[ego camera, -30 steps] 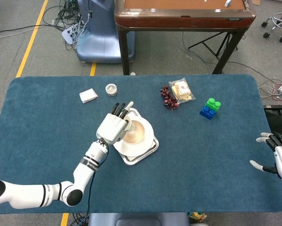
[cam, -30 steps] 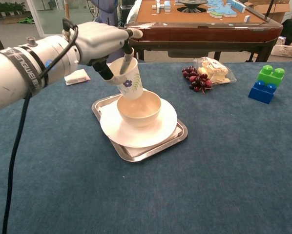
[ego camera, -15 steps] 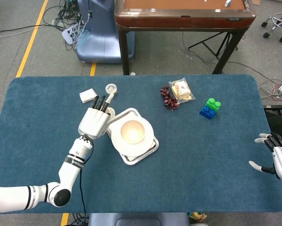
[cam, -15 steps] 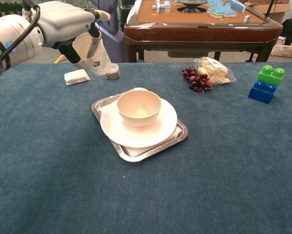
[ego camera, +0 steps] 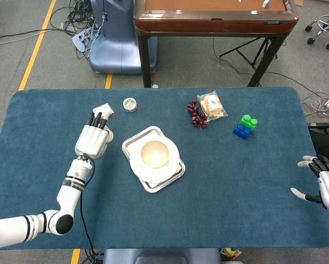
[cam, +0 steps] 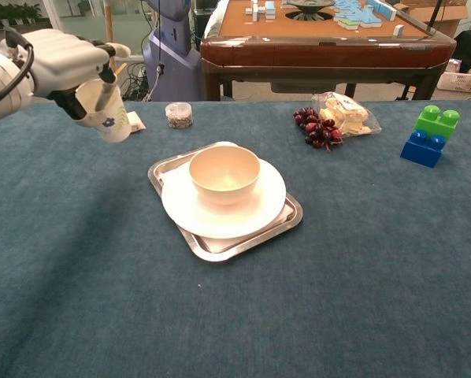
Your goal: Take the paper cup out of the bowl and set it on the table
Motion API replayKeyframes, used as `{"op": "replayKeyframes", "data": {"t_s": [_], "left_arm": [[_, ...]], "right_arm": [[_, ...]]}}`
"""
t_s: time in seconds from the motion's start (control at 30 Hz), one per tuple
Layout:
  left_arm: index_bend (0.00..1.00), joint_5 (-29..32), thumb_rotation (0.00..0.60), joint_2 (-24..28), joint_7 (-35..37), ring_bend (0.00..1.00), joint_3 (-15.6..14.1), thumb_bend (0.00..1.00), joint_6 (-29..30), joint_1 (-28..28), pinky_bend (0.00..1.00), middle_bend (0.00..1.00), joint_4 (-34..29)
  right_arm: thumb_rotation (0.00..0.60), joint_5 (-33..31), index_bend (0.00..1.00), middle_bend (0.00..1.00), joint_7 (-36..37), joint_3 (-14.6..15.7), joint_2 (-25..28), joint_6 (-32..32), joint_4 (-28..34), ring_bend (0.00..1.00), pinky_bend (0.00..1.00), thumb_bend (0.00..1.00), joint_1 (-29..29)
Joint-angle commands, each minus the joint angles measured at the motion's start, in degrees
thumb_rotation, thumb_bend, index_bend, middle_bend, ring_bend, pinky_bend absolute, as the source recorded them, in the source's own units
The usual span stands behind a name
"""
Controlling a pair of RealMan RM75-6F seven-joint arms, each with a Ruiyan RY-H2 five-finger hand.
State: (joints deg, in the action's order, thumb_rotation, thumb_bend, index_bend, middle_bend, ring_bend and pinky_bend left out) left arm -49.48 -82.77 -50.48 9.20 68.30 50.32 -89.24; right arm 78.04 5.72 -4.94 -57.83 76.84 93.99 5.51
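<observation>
My left hand (ego camera: 93, 138) (cam: 62, 63) grips a white paper cup (cam: 103, 112) with a small flower print, held tilted in the air over the table, well left of the tray. In the head view the hand covers most of the cup. The cream bowl (ego camera: 154, 154) (cam: 224, 173) stands with nothing in it on a white plate (cam: 263, 206), which rests on a metal tray (ego camera: 132, 142) (cam: 287, 224) at the table's middle. My right hand (ego camera: 325, 184) hovers at the table's right edge, fingers spread, holding nothing.
At the back lie a small white box (ego camera: 104, 108), a little round tin (ego camera: 130, 104) (cam: 179, 115), dark grapes (ego camera: 196, 114) (cam: 315, 126), a snack bag (ego camera: 213, 105) (cam: 344, 113) and a green-on-blue block stack (ego camera: 245, 127) (cam: 428, 135). A wooden table (cam: 322, 35) stands behind.
My left hand has moved the paper cup from over the bowl and carried it leftward, away from the tray. The bowl now stands without the cup over it. The right hand has stayed put.
</observation>
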Motion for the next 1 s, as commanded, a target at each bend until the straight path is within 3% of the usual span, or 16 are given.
{"op": "replayKeyframes", "data": {"t_s": [0.03,0.4,1.0], "left_arm": [[0.62,0.49,0.6,-0.2,-0.19,0.0,-0.75,0.33,-0.63,-0.52,0.07,0.0,1.43],[0.62,2.47,0.6,-1.25,-0.82,0.0,-2.31,0.33,-3.08,-1.57,0.07,0.0,5.75],[0.6,8.62,0.6,-2.51,-4.79,0.0,-3.13,0.32,-6.26,-1.11,0.07,0.0,7.65]], "right_arm": [[0.6,-0.04,0.34,0.23,-0.08,0.01,-0.02,-0.06,-0.02,0.11,0.24,0.0,0.02],[0.6,-0.14,0.34,0.24,-0.25,0.12,-0.02,-0.47,0.03,0.11,0.24,0.0,0.16],[0.6,-0.32,0.34,0.24,0.1,0.13,0.21,-0.76,0.05,0.11,0.24,0.0,0.22]]}}
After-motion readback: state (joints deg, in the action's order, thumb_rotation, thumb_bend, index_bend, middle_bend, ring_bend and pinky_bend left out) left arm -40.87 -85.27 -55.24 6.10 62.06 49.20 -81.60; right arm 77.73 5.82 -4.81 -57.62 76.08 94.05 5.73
